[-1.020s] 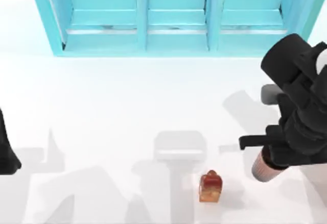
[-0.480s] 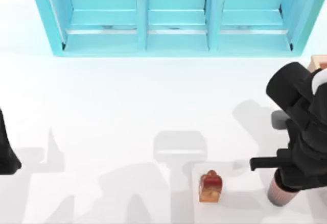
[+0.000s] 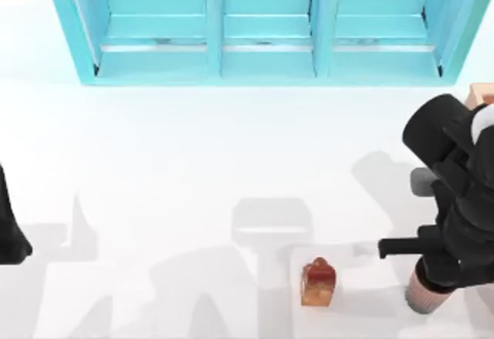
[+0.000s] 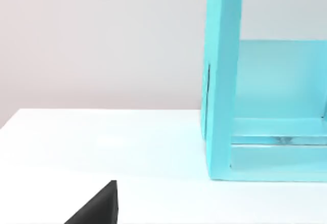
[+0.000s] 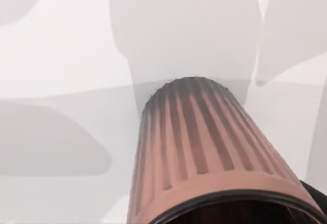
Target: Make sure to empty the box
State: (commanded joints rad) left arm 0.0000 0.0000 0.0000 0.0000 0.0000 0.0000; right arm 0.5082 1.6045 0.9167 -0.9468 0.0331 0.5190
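Note:
A tan corner of the box [image 3: 483,93] peeks out at the table's right edge, behind my right arm. My right gripper [image 3: 434,279] hangs over the front right of the table, shut on a ribbed red-brown cup [image 3: 421,296] that points down at the white tabletop. The right wrist view shows the cup [image 5: 196,147] from close up, with its dark rim nearest the camera. A small orange-brown loaf-like item [image 3: 318,283] lies on the table to the left of the cup. My left arm [image 3: 9,235] is parked at the left edge.
A big turquoise three-bay shelf unit [image 3: 262,26] runs along the back of the table, and one end of that shelf unit [image 4: 225,81] appears in the left wrist view. The white tabletop [image 3: 170,169] stretches between the shelf and the front edge.
My right arm carried the cup to the right and toward the front edge, uncovering the box corner. Over the last half second it has hardly moved. The left arm stayed still.

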